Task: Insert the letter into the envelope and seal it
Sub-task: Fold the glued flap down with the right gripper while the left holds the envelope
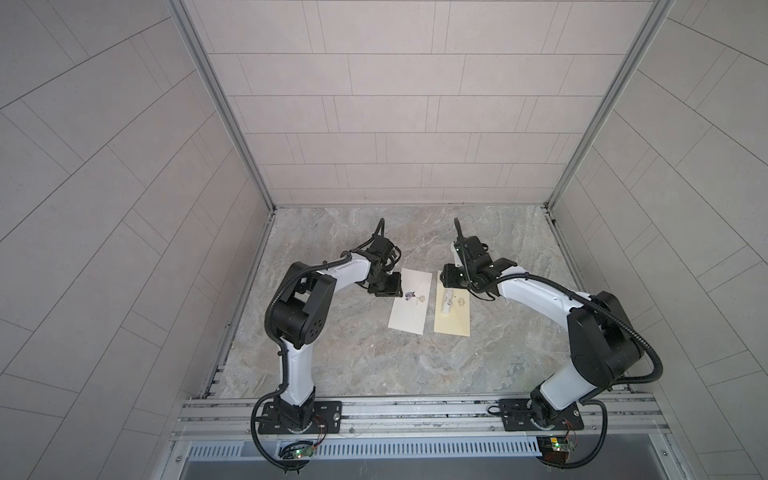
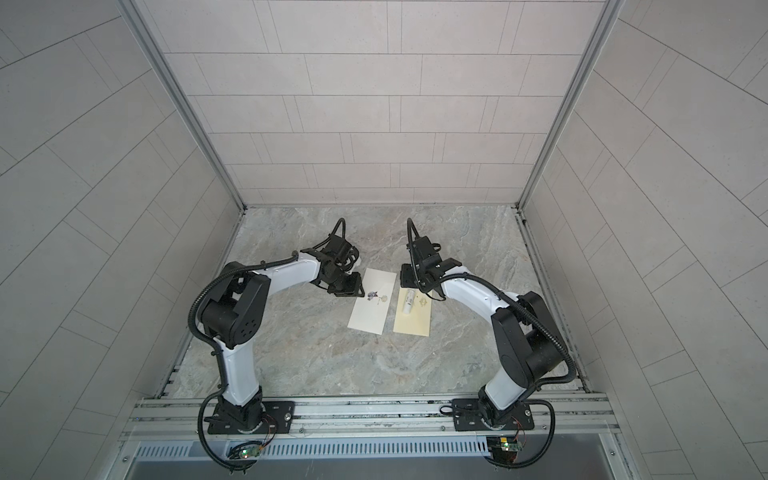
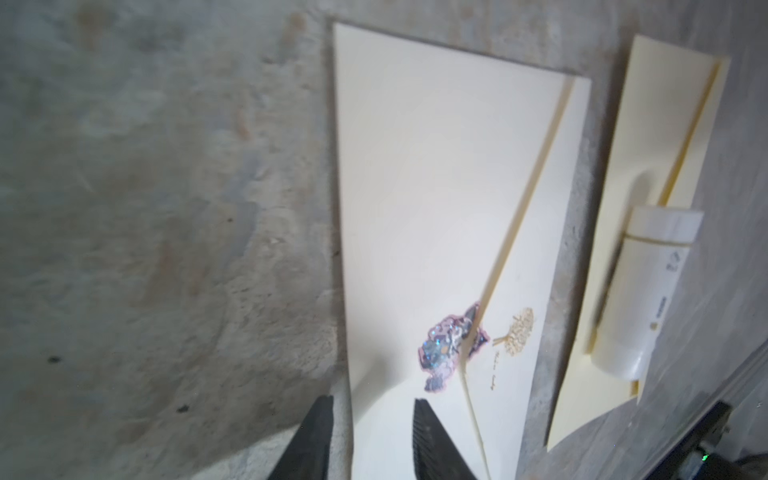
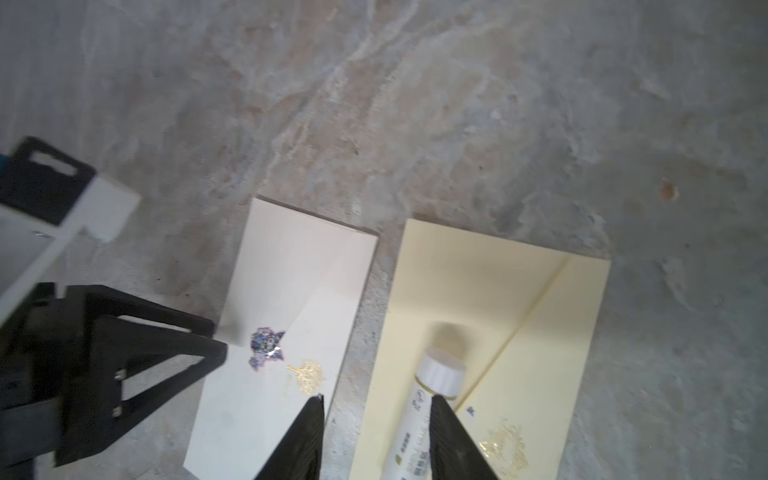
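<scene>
Envelope (image 1: 409, 305) lies flat mid-table, sticker (image 3: 451, 353) pinning the flap, so probably sealed; letter not visible. Left gripper (image 3: 372, 399) is parted over its far-left edge, empty. Right gripper (image 4: 378, 397) gapes astride the glue stick (image 4: 415, 419), not gripping it.

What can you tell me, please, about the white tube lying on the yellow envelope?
The slim white plastic tube is a cylinder with a white cap at one end and small dark printing along its body. It looks closed. It lies flat on its side on the pale yellow paper envelope, roughly lengthwise, crossing a diagonal fold line. The right hand hovers open close above its uncapped end; whether a finger touches it cannot be told.
</scene>
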Controlling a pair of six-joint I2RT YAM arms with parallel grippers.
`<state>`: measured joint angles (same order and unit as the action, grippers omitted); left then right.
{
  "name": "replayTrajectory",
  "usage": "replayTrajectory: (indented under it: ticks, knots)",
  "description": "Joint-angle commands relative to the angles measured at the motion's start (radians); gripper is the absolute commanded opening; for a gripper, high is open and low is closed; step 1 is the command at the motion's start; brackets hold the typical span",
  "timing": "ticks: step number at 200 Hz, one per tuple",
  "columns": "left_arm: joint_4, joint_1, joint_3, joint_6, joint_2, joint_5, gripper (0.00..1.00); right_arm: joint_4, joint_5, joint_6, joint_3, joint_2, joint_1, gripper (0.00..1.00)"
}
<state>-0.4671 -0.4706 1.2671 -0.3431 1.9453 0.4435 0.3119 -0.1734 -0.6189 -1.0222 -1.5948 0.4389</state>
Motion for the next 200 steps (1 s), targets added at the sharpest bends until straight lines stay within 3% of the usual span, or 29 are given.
replayTrajectory:
  ticks: [1, 46, 76, 102, 124, 136, 155, 200]
  knots:
    - [-0.006, 0.008, 0.042, 0.023, -0.071, -0.018, 0.49, 0.018, 0.020, -0.057, 0.028, 0.049, -0.026, 0.47]
    - [0.000, -0.022, 0.035, 0.109, -0.118, -0.010, 0.58, 0.057, 0.029, -0.065, 0.055, 0.055, -0.088, 0.50]
    - [0.053, -0.052, 0.012, 0.119, -0.121, 0.029, 0.59, 0.059, -0.070, 0.018, 0.031, 0.036, -0.057, 0.49]
    - [0.083, -0.045, 0.002, 0.061, -0.108, 0.007, 0.54, 0.043, -0.146, 0.066, -0.010, 0.007, 0.030, 0.35]
    - [0.185, -0.004, -0.051, -0.086, -0.121, 0.002, 0.53, 0.050, -0.173, 0.070, -0.084, -0.080, 0.101, 0.16]
    - [0.244, 0.029, -0.090, -0.168, -0.130, -0.008, 0.53, 0.068, -0.185, 0.074, -0.143, -0.149, 0.136, 0.11]
    - [0.264, 0.058, -0.124, -0.223, -0.140, -0.040, 0.53, 0.121, -0.204, 0.098, -0.255, -0.265, 0.183, 0.07]
    - [0.181, 0.059, -0.133, -0.171, -0.143, -0.092, 0.52, 0.256, -0.125, 0.117, -0.413, -0.430, 0.217, 0.06]
